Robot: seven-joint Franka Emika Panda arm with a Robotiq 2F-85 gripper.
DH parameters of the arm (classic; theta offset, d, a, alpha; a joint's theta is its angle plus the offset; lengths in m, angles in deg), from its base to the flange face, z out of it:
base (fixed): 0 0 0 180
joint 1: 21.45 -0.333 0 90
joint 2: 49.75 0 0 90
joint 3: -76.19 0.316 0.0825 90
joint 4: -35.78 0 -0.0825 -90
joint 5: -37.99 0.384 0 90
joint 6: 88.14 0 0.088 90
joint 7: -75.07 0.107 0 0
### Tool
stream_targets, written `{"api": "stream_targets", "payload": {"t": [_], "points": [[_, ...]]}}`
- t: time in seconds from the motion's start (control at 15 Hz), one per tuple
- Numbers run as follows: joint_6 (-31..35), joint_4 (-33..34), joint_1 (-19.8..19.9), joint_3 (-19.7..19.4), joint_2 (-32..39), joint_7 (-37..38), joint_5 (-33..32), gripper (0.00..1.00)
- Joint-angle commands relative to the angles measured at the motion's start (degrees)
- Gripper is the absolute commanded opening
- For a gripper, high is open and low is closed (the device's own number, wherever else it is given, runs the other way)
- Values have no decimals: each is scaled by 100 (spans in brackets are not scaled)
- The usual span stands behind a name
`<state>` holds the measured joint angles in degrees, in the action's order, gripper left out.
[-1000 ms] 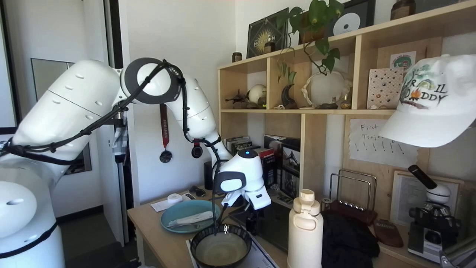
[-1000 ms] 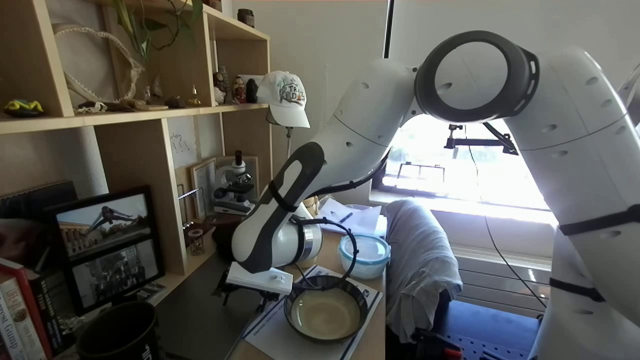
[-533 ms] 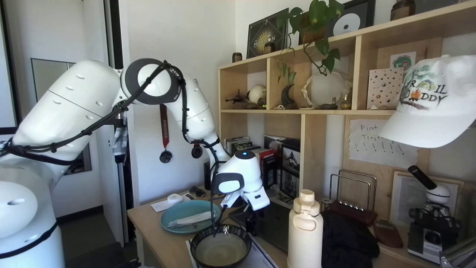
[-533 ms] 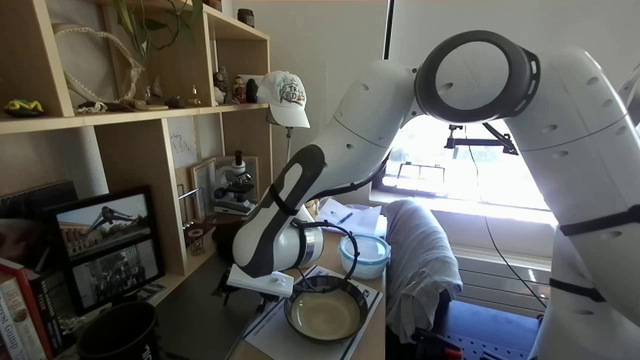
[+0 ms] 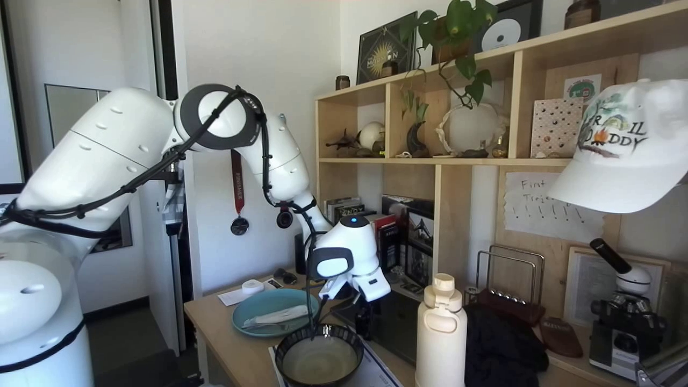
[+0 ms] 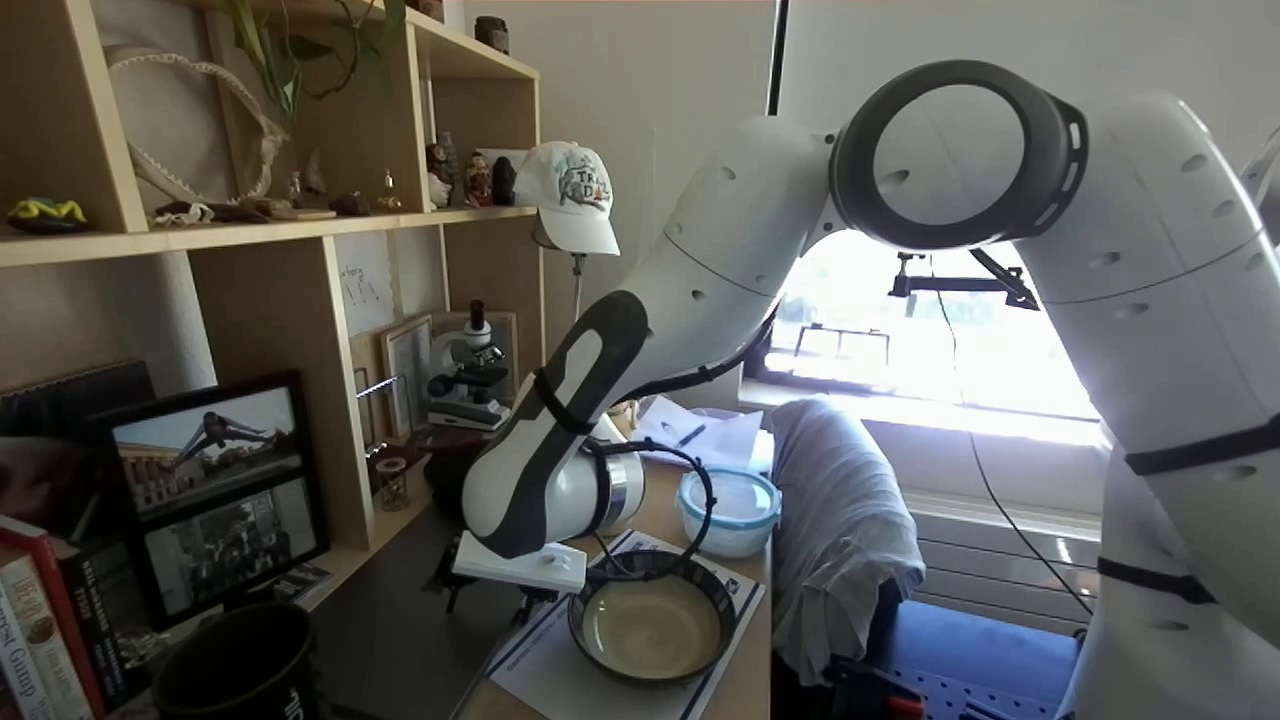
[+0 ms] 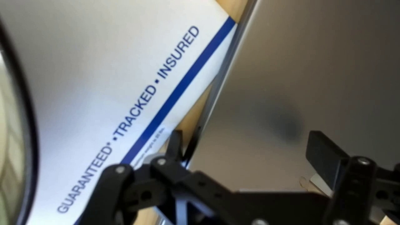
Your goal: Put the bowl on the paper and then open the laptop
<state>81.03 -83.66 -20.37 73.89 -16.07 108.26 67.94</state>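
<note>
Wrist view showed my gripper (image 7: 247, 142) wide above the laptop (image 7: 281, 72), whose edge probably needed hooking low, then lifting slowly.

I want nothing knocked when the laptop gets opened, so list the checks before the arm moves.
1. Bowl on paper: ok, in both exterior views.
2. Gripper empty: ok, jaws open in the wrist view.
3. Laptop shut: ok.
4. Paper clear of laptop: not ok, no gap shows at its corner in the wrist view.
5. Cable clear of bowl: cannot tell; it crosses the bowl in both exterior views.
6. Bottle out of the way: cannot tell; it hides part of the laptop in an exterior view.
</note>
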Motion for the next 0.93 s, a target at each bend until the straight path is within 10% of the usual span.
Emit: {"api": "stream_targets", "payload": {"t": [0.0, 0.87], "points": [[-225, 243, -246, -264, -183, 225, -244, 100], [-671, 505, -440, -505, -240, 549, -922, 100]]}}
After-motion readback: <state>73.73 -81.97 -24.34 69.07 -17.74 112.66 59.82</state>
